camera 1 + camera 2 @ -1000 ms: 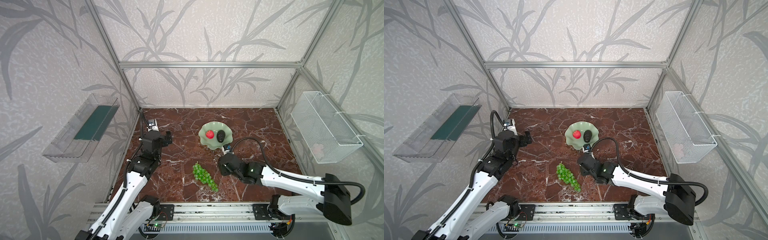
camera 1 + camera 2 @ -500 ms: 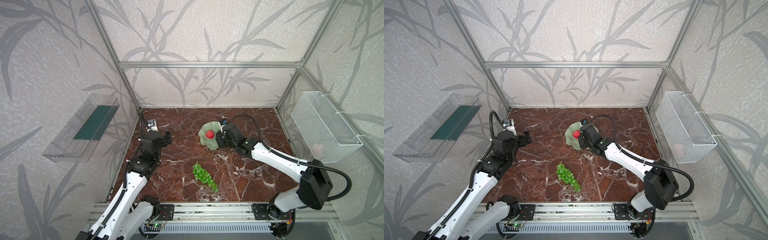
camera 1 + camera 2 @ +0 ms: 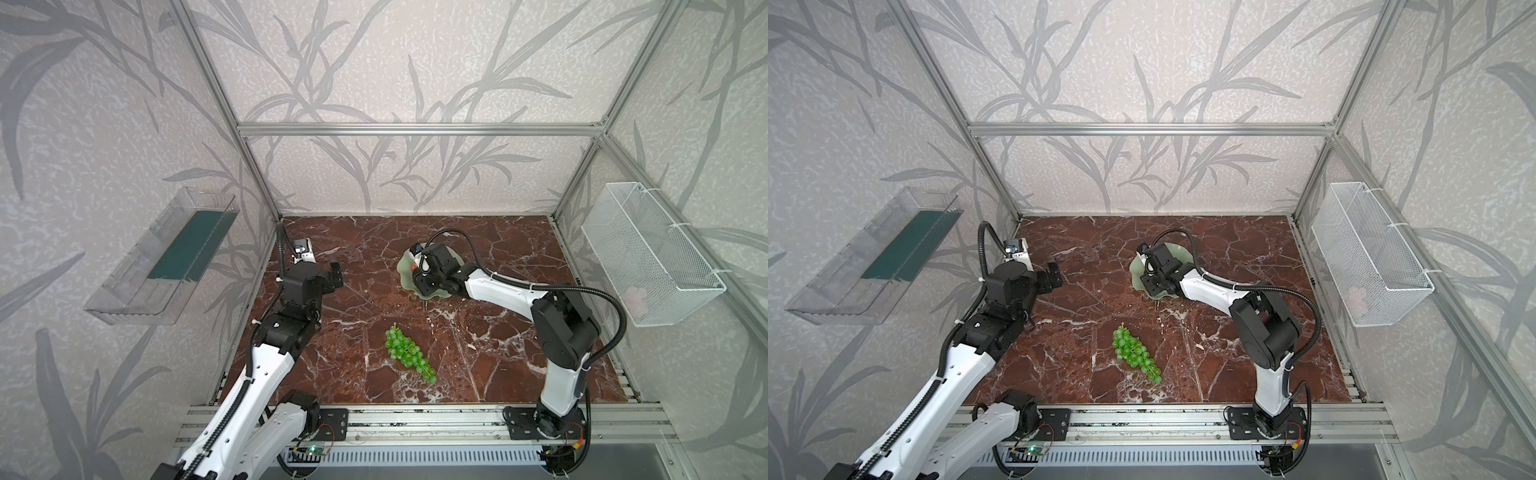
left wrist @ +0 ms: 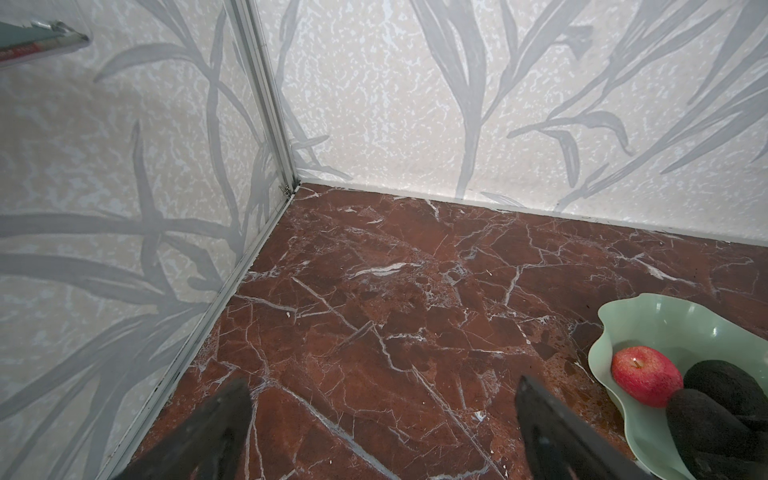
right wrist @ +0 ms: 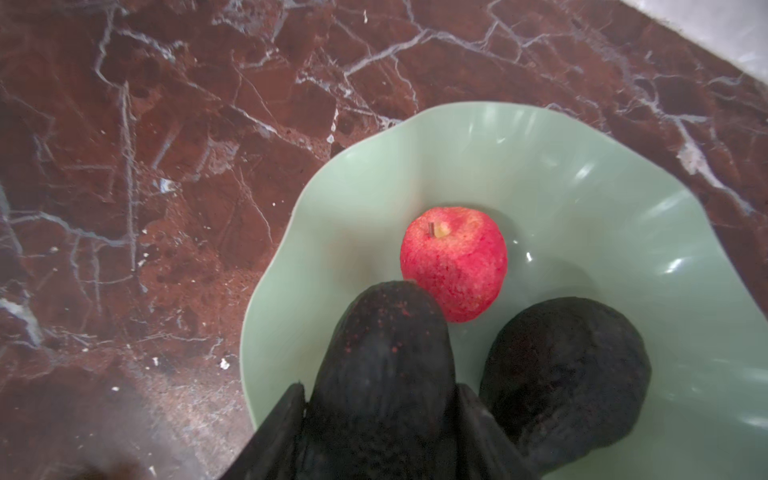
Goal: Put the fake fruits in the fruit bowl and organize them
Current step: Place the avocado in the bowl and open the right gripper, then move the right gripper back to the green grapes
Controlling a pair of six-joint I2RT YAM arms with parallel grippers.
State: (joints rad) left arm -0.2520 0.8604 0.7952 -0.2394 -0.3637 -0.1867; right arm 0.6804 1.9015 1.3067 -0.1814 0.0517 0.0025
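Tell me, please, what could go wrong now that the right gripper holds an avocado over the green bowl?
1. The right gripper holds its avocado close beside the apple; on release it may nudge the apple or roll toward the shallow rim of the bowl.
2. With another avocado already inside, little room is left, so the long grapes on the table may hang over the edge.
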